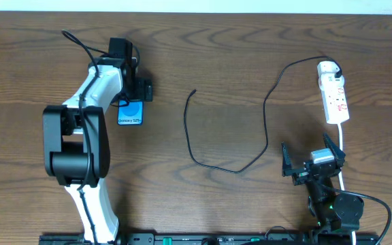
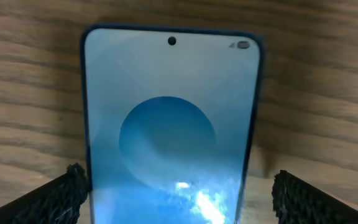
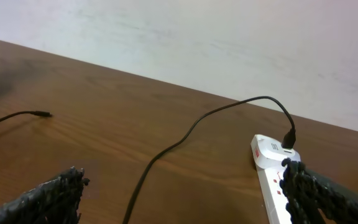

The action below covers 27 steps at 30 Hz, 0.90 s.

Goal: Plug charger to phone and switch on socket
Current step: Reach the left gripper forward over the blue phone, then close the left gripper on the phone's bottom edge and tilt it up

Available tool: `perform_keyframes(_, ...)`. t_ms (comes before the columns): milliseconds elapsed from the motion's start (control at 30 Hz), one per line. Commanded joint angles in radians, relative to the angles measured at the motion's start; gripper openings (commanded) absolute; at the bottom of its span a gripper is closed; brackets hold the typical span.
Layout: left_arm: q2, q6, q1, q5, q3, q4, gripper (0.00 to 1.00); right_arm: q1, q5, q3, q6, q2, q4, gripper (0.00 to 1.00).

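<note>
My left gripper (image 2: pixel 179 196) hangs over the phone (image 1: pixel 131 113), fingers (image 2: pixel 58 196) spread either side of its lit screen without pinching it. I judge this stance is meant to steady the handset for plugging. Mid-table the charger (image 1: pixel 203 162) loops loose, its plug tip (image 1: pixel 193 92) well apart from the phone with nothing between them. Its far end sits in the adapter (image 1: pixel 327 67) on the socket (image 1: pixel 335 101). My right gripper (image 1: pixel 310 158), fingers wide and empty, sits near the socket's end, beside the white cord (image 1: pixel 344 146).

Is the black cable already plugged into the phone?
No, the cable tip lies on the table, well apart from the phone.
</note>
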Motion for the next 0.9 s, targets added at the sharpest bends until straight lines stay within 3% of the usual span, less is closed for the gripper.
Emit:
perform_keyframes(0,0.013,0.017,0.005,-0.016,0.011,0.002,0.96,0.011,-0.007,-0.002,0.011,-0.006,-0.005,0.99)
perform_keyframes(467,0.059,0.016,0.005,-0.004,0.009,-0.016,0.96,0.011,-0.007,-0.002,0.011,-0.006,-0.005,0.99)
perform_keyframes(667,0.064,0.011,0.003,-0.003,0.009,-0.018,0.84,0.011,-0.007,-0.002,0.011,-0.006,-0.005,0.99)
perform_keyframes(867,0.064,-0.021,0.003,-0.005,0.009,-0.062,0.81,0.011,-0.007,-0.002,0.011,-0.006,-0.005,0.99)
